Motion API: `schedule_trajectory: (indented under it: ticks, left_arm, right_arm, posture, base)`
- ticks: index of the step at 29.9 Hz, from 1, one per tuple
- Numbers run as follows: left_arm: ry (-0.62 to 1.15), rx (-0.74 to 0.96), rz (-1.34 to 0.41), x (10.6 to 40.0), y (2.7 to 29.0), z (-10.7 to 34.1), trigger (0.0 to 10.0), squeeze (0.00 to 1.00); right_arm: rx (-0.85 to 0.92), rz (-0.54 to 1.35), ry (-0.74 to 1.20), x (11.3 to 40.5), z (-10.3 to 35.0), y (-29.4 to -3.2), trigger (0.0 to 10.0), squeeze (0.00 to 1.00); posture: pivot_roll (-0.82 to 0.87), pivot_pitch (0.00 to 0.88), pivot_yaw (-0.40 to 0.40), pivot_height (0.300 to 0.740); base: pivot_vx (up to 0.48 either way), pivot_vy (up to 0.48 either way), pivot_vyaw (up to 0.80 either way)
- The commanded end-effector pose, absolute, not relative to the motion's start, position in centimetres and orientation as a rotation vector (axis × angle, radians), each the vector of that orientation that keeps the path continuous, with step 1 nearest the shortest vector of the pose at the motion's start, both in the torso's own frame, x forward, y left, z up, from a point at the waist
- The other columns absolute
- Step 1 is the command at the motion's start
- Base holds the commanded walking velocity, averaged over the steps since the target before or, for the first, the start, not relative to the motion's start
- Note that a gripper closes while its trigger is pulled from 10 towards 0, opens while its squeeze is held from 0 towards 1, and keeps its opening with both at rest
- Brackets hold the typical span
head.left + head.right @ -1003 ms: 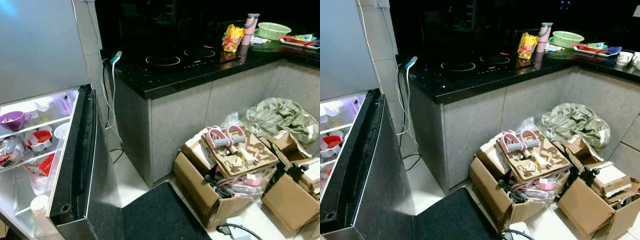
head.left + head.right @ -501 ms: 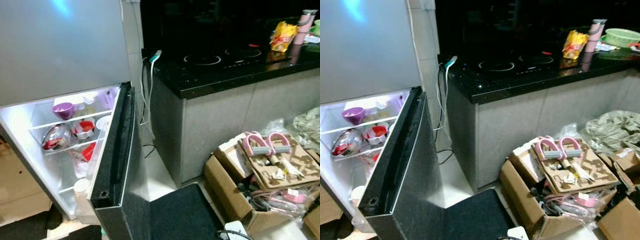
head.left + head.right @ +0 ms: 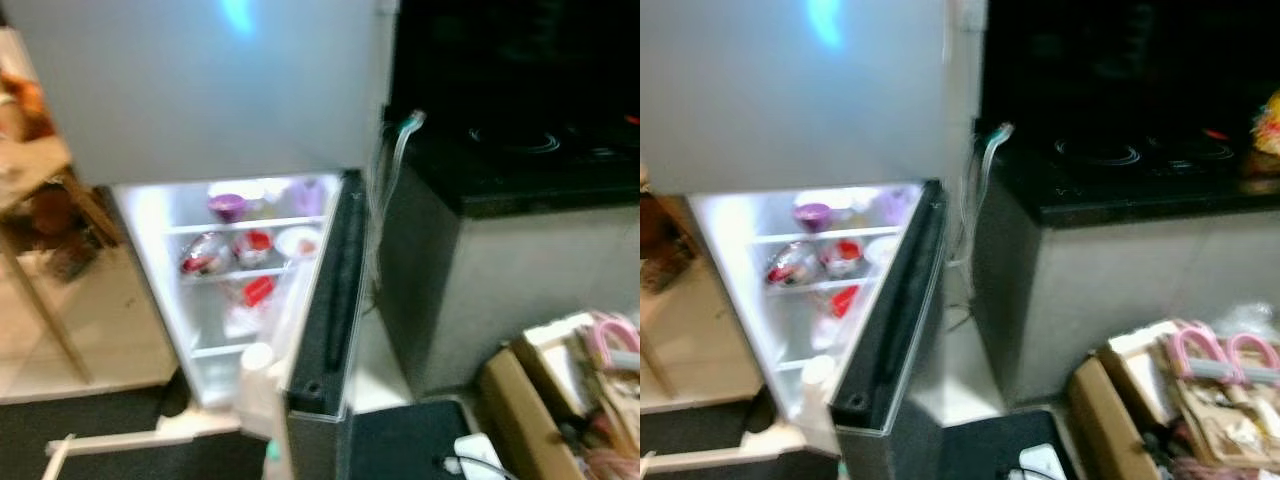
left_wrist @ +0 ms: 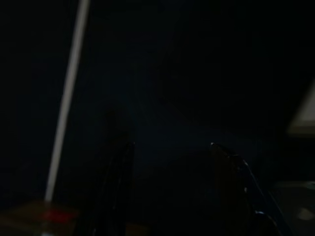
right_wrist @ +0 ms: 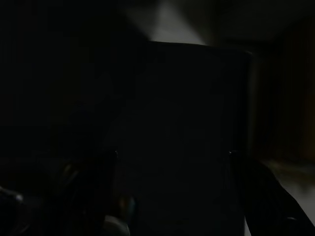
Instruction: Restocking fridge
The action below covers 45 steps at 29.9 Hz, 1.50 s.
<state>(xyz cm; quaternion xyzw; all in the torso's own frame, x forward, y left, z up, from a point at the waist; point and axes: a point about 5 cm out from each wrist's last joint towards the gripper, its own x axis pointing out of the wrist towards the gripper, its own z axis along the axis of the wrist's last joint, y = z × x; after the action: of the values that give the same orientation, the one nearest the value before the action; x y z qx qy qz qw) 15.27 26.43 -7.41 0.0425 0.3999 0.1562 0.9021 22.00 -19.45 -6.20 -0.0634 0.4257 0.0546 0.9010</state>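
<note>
The fridge [image 3: 200, 90] stands ahead with its grey upper door closed. Its lower door [image 3: 325, 300] is swung open toward me, and the compartment is lit. On the shelves sit a purple cup [image 3: 228, 206], a foil-wrapped item [image 3: 205, 255], a red-and-white container [image 3: 252, 245] and a red packet [image 3: 257, 290]. A white bottle [image 3: 257, 360] stands low at the door's inner side. The picture is blurred. Both wrist views are very dark. My left gripper [image 4: 172, 187] and my right gripper [image 5: 177, 196] each show two black fingers spread apart with nothing between them.
A black counter with a hob [image 3: 520, 150] stands right of the fridge, with a white cable [image 3: 385, 190] hanging at its corner. A cardboard box of clutter [image 3: 560, 400] and a black mat [image 3: 410, 440] lie on the floor. A wooden table leg [image 3: 40, 300] is at the left.
The head view has swung left: the fridge now sits near the middle, and the counter and boxes have slid to the right edge. The fridge door stands as before.
</note>
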Motion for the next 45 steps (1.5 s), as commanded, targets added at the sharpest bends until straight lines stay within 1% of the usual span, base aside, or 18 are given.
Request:
schedule_trajectory:
  ticks: [1,8,11,13,14,15,18,23,24,26,32,34,37,41,45]
  left_arm:
    - [0.856,0.104,0.300,14.3,26.1,-7.9,10.0,0.00]
    - [0.806,0.127,0.240,15.9,25.2,-7.4,10.0,0.00]
    - [0.784,0.156,0.186,16.8,24.6,-7.1,10.0,0.00]
    - [0.760,0.186,0.114,17.6,24.0,-6.9,10.0,0.00]
    - [0.760,0.186,0.114,17.6,24.0,-6.9,10.0,0.00]
    - [0.726,0.205,0.040,18.5,23.2,-6.5,10.0,0.00]
    - [0.663,0.241,-0.056,19.5,22.4,-5.9,10.0,0.00]
    - [0.460,0.292,-0.279,21.0,20.7,-3.8,10.0,0.00]
    - [0.460,0.292,-0.279,21.0,20.7,-3.8,10.0,0.00]
    - [0.398,0.305,-0.345,21.3,20.5,-3.0,10.0,0.00]
    - [0.345,0.332,-0.364,21.1,21.1,-2.3,10.0,0.00]
    - [0.350,0.334,-0.301,20.6,22.0,-2.4,10.0,0.00]
    - [0.388,0.331,-0.253,20.1,22.5,-2.9,10.0,0.00]
    - [0.521,0.347,-0.117,18.1,23.6,-4.6,10.0,0.00]
    - [0.548,0.346,-0.107,16.4,23.6,-5.2,10.0,0.00]
  right_arm:
    - [-0.133,0.094,0.894,21.5,-6.5,-19.9,10.0,0.00]
    - [-0.154,0.071,0.898,21.3,-6.5,-20.3,10.0,0.00]
    - [-0.153,0.015,0.903,21.2,-6.5,-20.8,10.0,0.00]
    - [-0.167,0.012,0.913,21.1,-6.6,-21.0,10.0,0.00]
    - [-0.167,0.012,0.913,21.1,-6.6,-21.0,10.0,0.00]
    - [-0.175,0.012,0.918,21.0,-6.6,-21.1,10.0,0.00]
    - [-0.158,0.013,0.907,20.9,-6.6,-21.2,10.0,0.00]
    - [-0.132,0.118,0.855,20.9,-6.5,-20.6,10.0,0.00]
    - [-0.132,0.118,0.855,20.9,-6.5,-20.6,10.0,0.00]
    - [-0.086,0.155,0.831,20.7,-6.5,-20.4,10.0,0.00]
    - [-0.016,0.207,0.780,20.8,-6.1,-20.3,10.0,0.00]
    - [0.047,0.249,0.727,21.8,-5.5,-19.4,10.0,0.00]
    - [0.073,0.274,0.695,22.6,-5.0,-18.6,10.0,0.00]
    - [0.127,0.374,0.616,25.0,-3.5,-15.8,10.0,0.00]
    - [0.126,0.464,0.519,27.5,-1.4,-12.7,10.0,0.00]
  posture:
    - [0.00,0.088,0.001,0.740]
    - [0.00,0.089,0.005,0.740]
    - [0.00,0.093,0.004,0.740]
    - [0.00,0.095,0.005,0.740]
    - [0.00,0.095,0.005,0.740]
    - [0.00,0.099,0.004,0.740]
    - [0.00,0.099,0.004,0.740]
    - [0.00,0.104,0.006,0.740]
    - [0.00,0.104,0.006,0.740]
    - [0.00,0.108,0.011,0.740]
    - [0.00,0.111,0.016,0.740]
    - [0.00,0.113,0.018,0.740]
    - [0.00,0.113,0.018,0.740]
    - [0.00,0.109,0.014,0.740]
    - [0.00,0.108,0.011,0.740]
  base:
    - [0.000,0.000,0.80]
    - [0.000,0.000,0.79]
    - [0.000,0.000,0.00]
    - [0.000,0.000,0.00]
    - [0.000,0.000,0.00]
    - [0.000,0.000,0.00]
    - [0.000,0.000,0.00]
    - [0.000,0.000,0.00]
    - [0.000,0.000,0.00]
    - [0.000,0.000,0.00]
    - [0.000,0.000,0.00]
    - [0.000,0.000,0.00]
    - [0.000,0.000,0.00]
    - [0.000,0.000,0.00]
    - [0.000,0.000,0.00]
